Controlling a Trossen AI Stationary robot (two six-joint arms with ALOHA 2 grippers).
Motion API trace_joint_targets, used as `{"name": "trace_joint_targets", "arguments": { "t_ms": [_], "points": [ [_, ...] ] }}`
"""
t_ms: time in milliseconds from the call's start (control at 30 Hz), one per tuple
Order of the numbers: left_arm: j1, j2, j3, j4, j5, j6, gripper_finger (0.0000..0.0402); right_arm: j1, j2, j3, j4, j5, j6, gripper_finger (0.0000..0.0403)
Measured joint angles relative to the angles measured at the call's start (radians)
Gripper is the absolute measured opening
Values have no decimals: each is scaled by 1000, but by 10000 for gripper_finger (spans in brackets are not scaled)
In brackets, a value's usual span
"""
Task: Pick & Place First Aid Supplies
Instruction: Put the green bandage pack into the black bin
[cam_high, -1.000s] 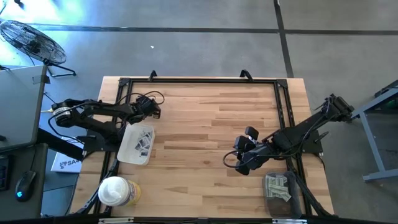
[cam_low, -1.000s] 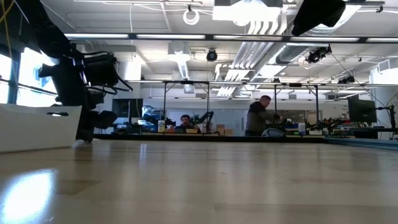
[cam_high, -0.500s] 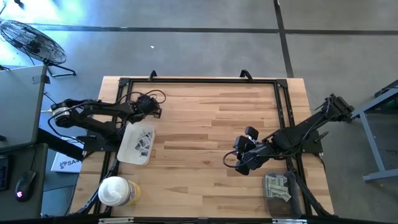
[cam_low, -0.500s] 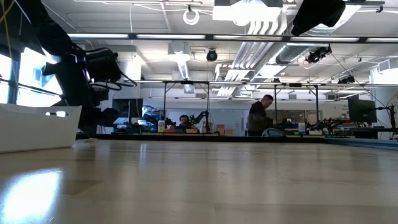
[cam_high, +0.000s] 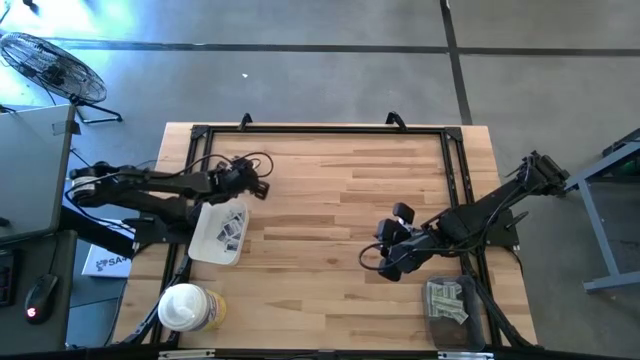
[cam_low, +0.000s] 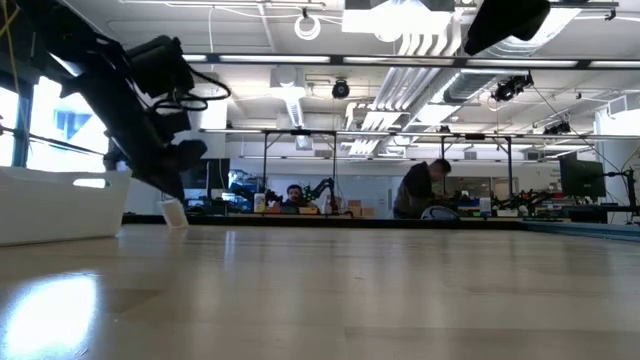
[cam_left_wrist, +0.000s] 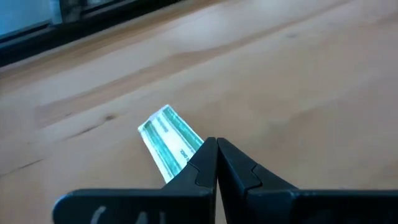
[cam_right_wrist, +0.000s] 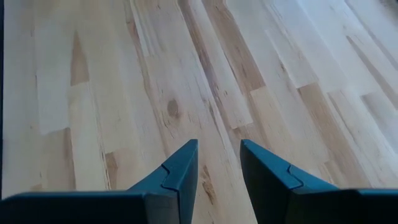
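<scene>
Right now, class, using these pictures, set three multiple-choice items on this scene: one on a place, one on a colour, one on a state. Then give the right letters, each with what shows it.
1. Where does the white tray lie?
A. the table's left side
B. the table's middle
C. the table's right edge

2. What colour is the print on the packet in the left gripper?
A. red
B. green
C. black

3. How do the right gripper's fingers stand?
A. shut on a packet
B. shut on nothing
C. apart, with nothing between them

Answers:
1 A: the high view shows the tray by the left arm.
2 B: the left wrist view shows green stripes on the pale strip.
3 C: the right wrist view shows bare table through the gap.
</scene>
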Motion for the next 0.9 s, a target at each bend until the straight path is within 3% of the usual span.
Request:
{"name": "trace_joint_targets", "arguments": {
  "t_ms": [300,700,900],
  "points": [
    [-129,-13,0,130,85,57,0,-25,82,0,212,68,-263,116],
    [-223,1,1,160,99,54,0,-206,312,0,425,66,-419,146],
    [-268,46,1,192,65,47,0,-262,393,0,571,-44,-494,149]
  ]
}}
